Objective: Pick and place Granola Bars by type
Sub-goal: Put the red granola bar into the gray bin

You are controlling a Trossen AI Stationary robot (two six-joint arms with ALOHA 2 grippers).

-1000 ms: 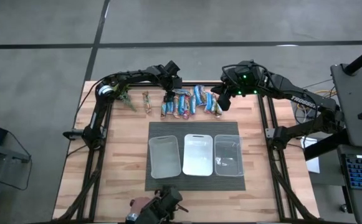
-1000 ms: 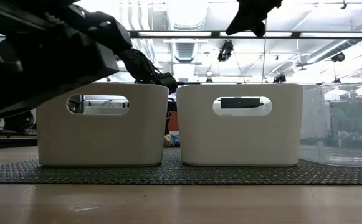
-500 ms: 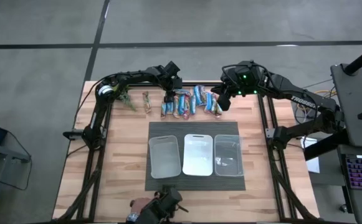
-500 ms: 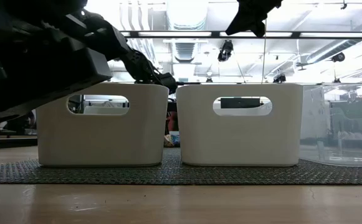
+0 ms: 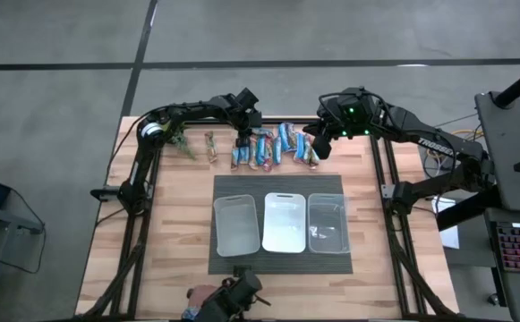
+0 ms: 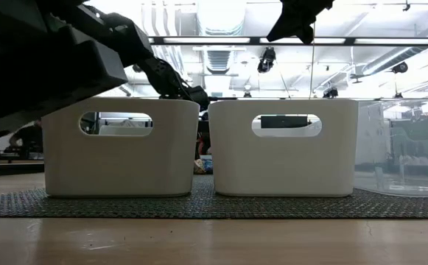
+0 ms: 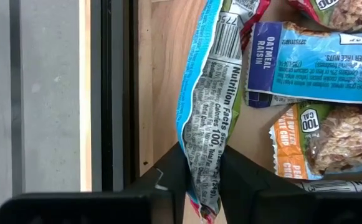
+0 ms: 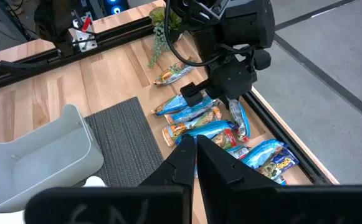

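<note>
Pinching one blue bar (image 7: pixel 204 134) at the pile's left end, left gripper (image 5: pixel 244 136) hides its tip | other Granola Bars (image 5: pixel 276 148) lie along the table's far edge | right gripper (image 8: pixel 192 152) hovers, fingers pressed together.

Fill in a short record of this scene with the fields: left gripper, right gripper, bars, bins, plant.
left gripper: shut on a blue bar at the far table edge
right gripper: above the right end of the bar row
bars: lying in a row beyond the mat; one apart, to the left
bins: three side by side on the mat, no bars seen inside
plant: far left corner
</note>
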